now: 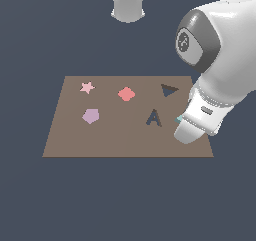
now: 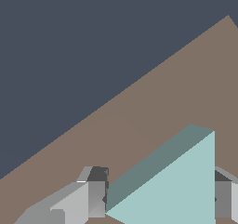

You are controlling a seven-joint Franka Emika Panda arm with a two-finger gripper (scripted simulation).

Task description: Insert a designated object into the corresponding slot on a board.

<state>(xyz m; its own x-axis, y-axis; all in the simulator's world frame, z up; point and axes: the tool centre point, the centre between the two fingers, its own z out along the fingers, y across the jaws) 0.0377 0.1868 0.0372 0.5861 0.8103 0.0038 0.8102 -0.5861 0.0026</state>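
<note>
- The teal triangle (image 2: 176, 186) lies between the two fingers (image 2: 95, 197) of the gripper (image 2: 160, 200); the wrist view shows one finger at its pointed corner and the other at its straight side, close against it, though whether they press on it cannot be told.
- In the exterior view only a sliver of the triangle (image 1: 178, 118) shows, near the right edge of the board (image 1: 120, 137), just beside the arm's hand.
- The gripper (image 1: 186, 134) is low over the board's right edge, toward the near right corner.
- The triangular slot (image 1: 169, 90) is empty, near the far right corner.
- The A-shaped recess (image 1: 154, 118) lies nearer the front, between the triangle and the board's middle.
- A pink star (image 1: 87, 87) sits by the far left corner, a red diamond piece (image 1: 126, 93) near the far edge's middle, and a lilac pentagon (image 1: 90, 116) toward the left edge.
</note>
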